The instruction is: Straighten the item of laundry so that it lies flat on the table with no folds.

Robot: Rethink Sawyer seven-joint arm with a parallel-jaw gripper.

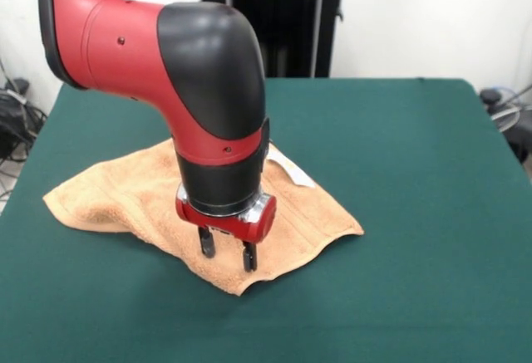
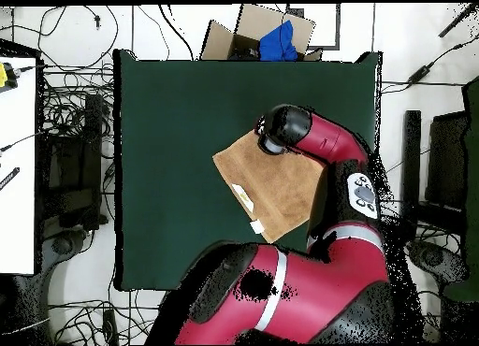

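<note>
Hovering: gripper [image 1: 228,252] pointing straight down over the towel's [image 1: 133,193] near corner
Fingers: two dark fingertips [image 1: 206,242] spread slightly apart, nothing between them, tips close to the cloth, contact unclear
Towel: on the table [image 1: 416,172], rumpled, ridges and a raised fold, not flat
Tags: white tag [image 1: 293,172] on towel edge behind the gripper
Arm: red and black, hiding part of the towel
</note>
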